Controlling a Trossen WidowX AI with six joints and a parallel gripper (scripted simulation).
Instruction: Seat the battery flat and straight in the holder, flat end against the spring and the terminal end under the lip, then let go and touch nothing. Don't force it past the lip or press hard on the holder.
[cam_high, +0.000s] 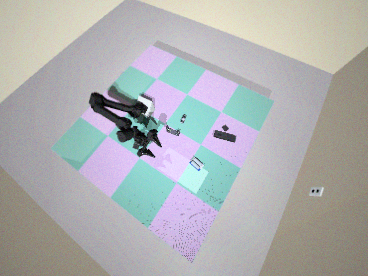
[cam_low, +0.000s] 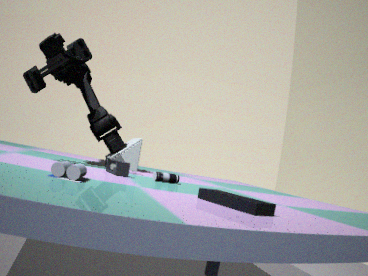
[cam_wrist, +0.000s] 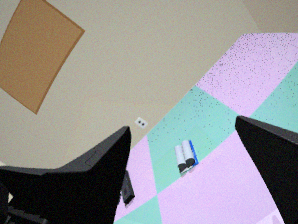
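Observation:
A small black-and-white banded cylinder, seemingly the battery (cam_high: 183, 118) (cam_low: 167, 177), lies on its side on the checkered table. A small grey, hollow-looking block, seemingly the holder (cam_high: 172, 130) (cam_low: 118, 167), stands close by it, apart from it; its spring and lip are too small to make out. Neither shows in the wrist view. My gripper (cam_high: 156, 149) (cam_low: 57, 65) (cam_wrist: 183, 126) is open and empty, raised high above the table and away from both.
Two pale cylinders (cam_high: 196, 163) (cam_low: 69, 170) (cam_wrist: 184, 154) lie side by side with a blue edge beside them. A black bar (cam_high: 224, 136) (cam_low: 236, 201) (cam_wrist: 127, 190) lies farther out, with a small dark piece (cam_high: 225, 127) near it. A white wedge (cam_high: 146, 104) (cam_low: 132, 154) stands by the arm's base.

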